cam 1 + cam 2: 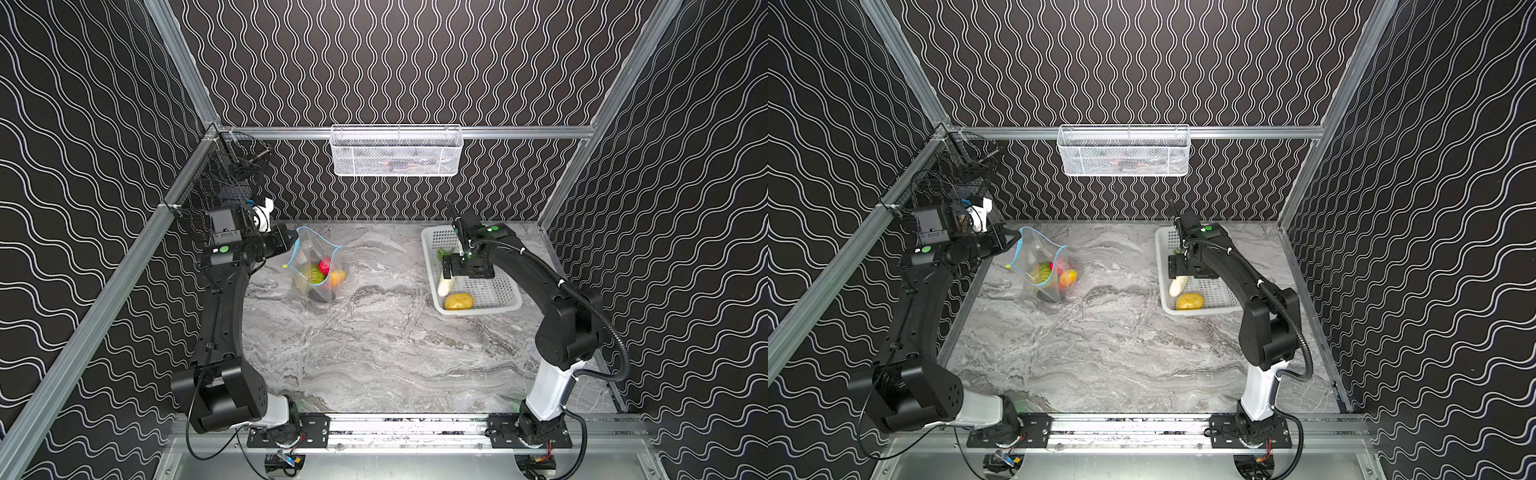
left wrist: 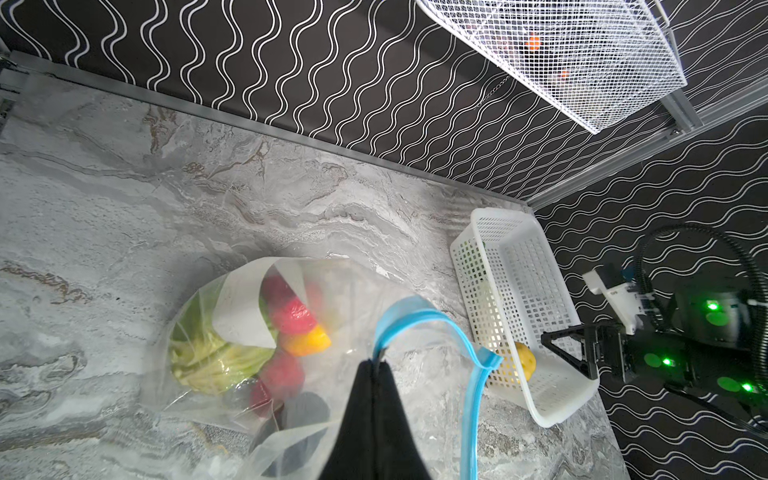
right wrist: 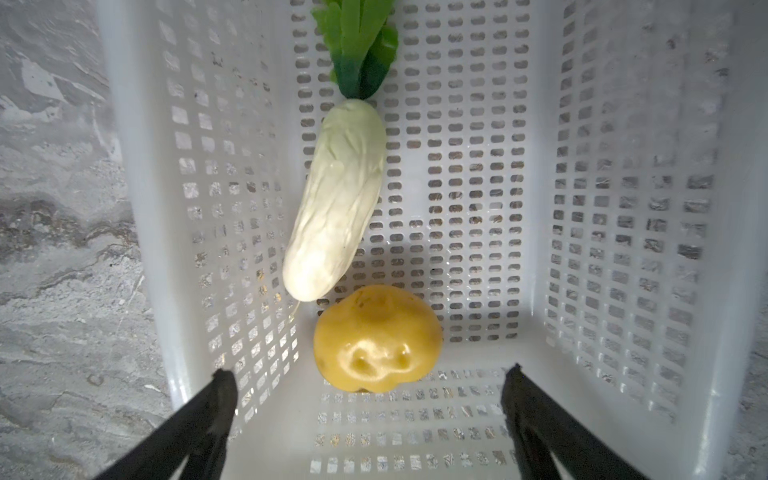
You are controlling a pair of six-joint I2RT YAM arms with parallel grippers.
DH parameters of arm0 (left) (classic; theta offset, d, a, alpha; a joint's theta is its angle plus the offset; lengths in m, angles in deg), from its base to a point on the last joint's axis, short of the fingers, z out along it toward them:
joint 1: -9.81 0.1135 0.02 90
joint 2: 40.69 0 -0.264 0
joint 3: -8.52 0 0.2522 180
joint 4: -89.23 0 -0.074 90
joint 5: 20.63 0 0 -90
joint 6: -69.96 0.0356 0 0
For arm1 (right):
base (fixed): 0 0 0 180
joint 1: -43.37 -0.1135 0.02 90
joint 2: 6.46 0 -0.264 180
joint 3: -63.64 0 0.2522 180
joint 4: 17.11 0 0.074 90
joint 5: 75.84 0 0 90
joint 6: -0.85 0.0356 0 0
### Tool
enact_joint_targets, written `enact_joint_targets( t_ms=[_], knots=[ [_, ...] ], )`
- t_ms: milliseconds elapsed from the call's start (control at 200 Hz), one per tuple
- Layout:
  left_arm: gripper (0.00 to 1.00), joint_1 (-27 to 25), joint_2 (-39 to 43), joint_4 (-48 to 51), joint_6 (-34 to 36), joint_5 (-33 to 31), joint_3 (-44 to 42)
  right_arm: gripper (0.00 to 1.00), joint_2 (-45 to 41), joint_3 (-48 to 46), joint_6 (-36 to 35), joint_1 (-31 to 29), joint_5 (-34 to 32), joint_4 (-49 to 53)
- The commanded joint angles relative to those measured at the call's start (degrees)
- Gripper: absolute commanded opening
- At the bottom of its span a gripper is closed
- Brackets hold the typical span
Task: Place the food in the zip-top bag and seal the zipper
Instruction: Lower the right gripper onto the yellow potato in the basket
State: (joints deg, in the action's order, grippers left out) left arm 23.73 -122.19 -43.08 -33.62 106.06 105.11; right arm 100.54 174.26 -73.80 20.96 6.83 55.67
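**Two pieces left to bag, mouth held open**

I'm mid-loading. The cabbage (image 2: 212, 357) and red fruits (image 2: 293, 316) lie inside the zip-top bag (image 1: 316, 266) at about 10 o'clock on the worktop (image 1: 374, 340). The white radish (image 3: 336, 199) and yellow potato (image 3: 376, 340) wait in the white perforated basket (image 3: 623, 208) at 2 o'clock.

My left end effector (image 2: 376, 361) is pinched tight on the blue zipper (image 2: 419, 309), propping the mouth open. My right end effector (image 3: 370, 370) hangs over the basket, spread wide and empty. Next, I judge, it must descend, straddle one piece and close.

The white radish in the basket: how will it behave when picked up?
The white radish looks glossy, so it may slip. Long and rounded, it could roll or pivot if gripped off-centre. Its leaves look stiff.
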Motion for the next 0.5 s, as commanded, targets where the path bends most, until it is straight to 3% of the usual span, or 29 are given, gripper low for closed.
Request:
enact_joint_targets(
  t_ms=[0,495],
  knots=[
    [0.00,0.11,-0.09,-0.71,-0.65,0.88,0.07,0.99,0.46,-0.09,-0.79,0.00,1.78,2.15],
    [0.00,0.05,-0.18,-0.80,-0.65,1.04,-0.02,0.99,3.76,-0.62,-5.37,0.07,4.69,5.66]
  ],
)
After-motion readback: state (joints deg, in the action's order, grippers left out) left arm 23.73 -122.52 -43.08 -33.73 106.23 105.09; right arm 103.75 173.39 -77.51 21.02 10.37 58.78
